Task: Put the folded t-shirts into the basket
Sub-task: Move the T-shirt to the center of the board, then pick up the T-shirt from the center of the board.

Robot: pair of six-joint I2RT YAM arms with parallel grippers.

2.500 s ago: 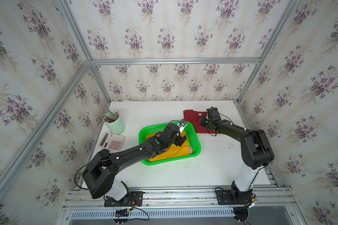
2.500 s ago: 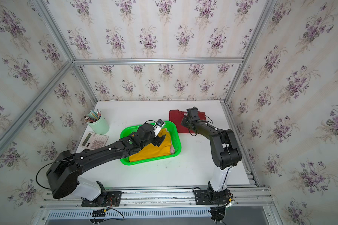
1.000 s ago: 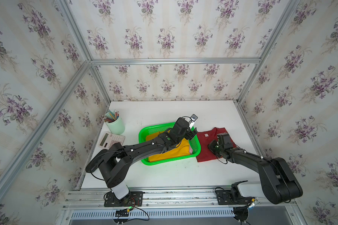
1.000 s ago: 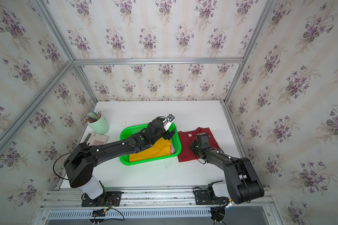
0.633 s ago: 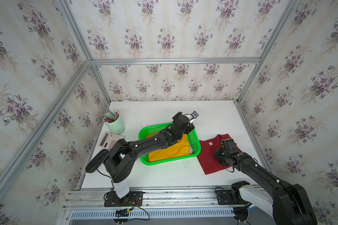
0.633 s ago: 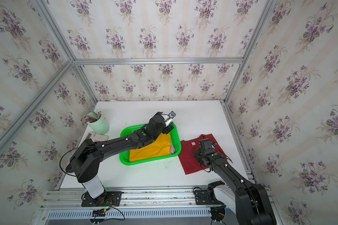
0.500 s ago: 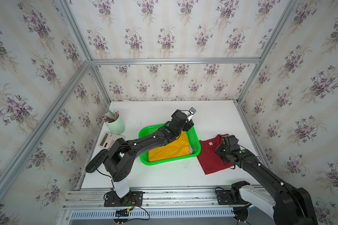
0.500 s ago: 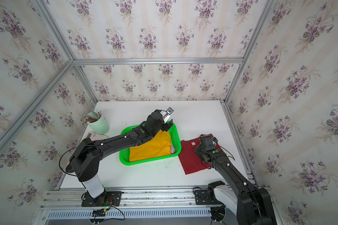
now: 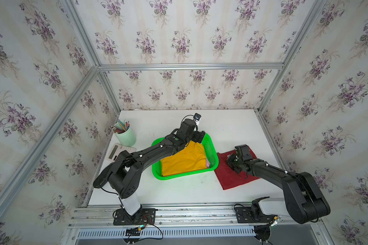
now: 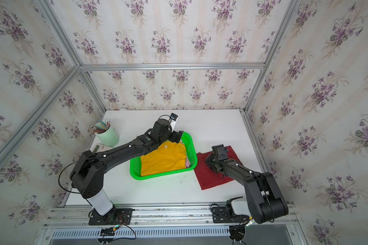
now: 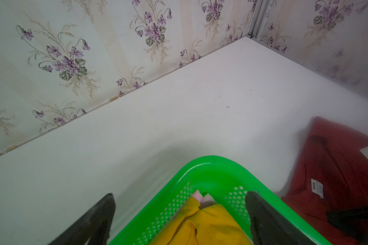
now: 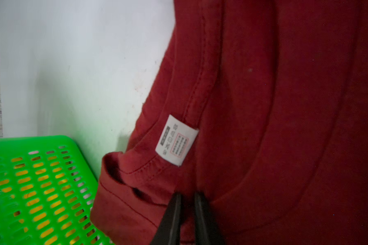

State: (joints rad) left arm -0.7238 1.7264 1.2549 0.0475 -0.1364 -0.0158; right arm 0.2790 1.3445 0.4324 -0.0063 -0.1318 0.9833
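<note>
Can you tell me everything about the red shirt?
The red t-shirt is dark red soft cloth, folded into a flat rectangle that sits slightly askew. It lies on the white table, right beside the green basket, not in it. A stitched collar and a small white label show at the basket end. The right gripper pinches a fold near that collar.

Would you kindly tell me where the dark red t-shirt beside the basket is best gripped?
Pinch the dark red t-shirt at the folded edge near its white label, on the side facing the basket, coming down from above. It lies flat on the table, so only that fold offers the jaws a bite.
</note>
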